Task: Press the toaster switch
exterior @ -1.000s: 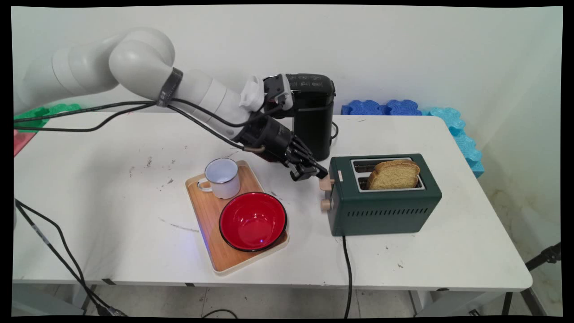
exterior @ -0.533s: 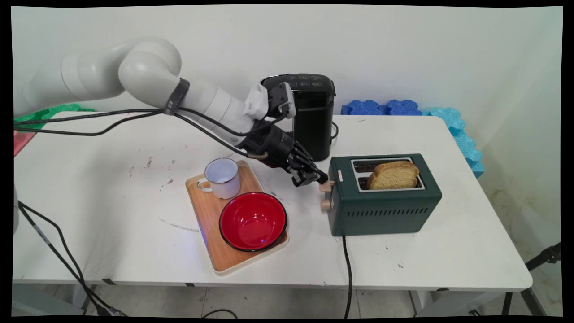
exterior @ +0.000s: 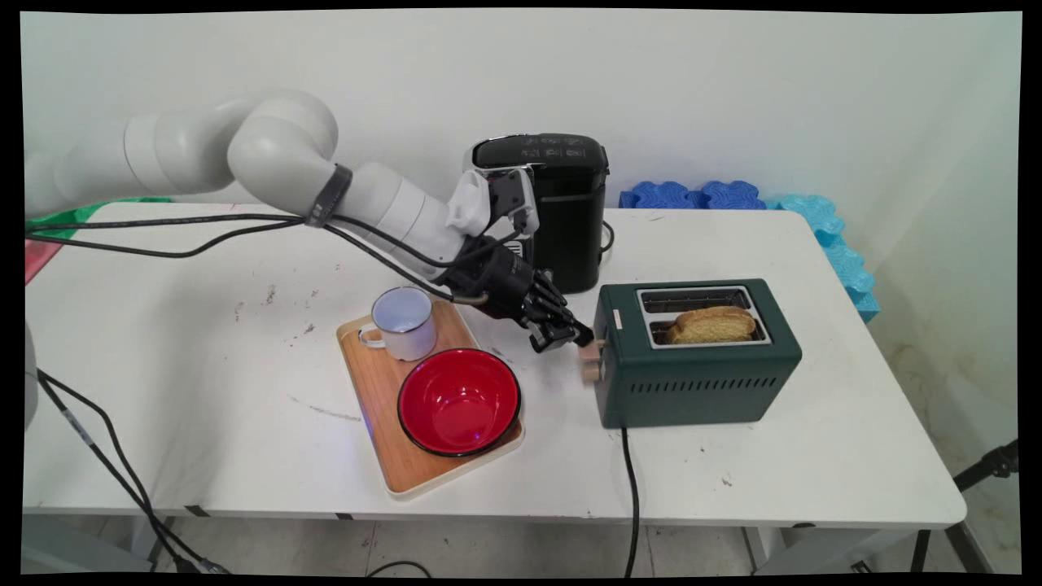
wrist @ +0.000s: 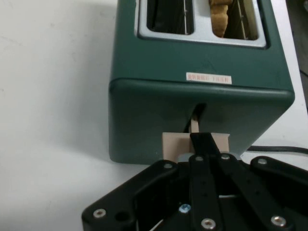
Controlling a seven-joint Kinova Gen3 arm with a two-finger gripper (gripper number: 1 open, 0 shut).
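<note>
The white arm (exterior: 285,155) reaches from the left across the white table (exterior: 814,456), sloping down so that its black gripper (exterior: 570,335) presses on the beige lever (wrist: 195,143) at the green toaster's (exterior: 700,366) end; its fingers are drawn together, tips resting on top of the lever. The lever sits low in its slot, and a bread slice (exterior: 712,325) is sunk in the toaster's nearer slot; the farther slot holds nothing. A black coffee machine (exterior: 566,203) stands just behind the hand. The wooden tray (exterior: 370,382) nearby carries a red bowl (exterior: 458,400) and a white mug (exterior: 403,321).
</note>
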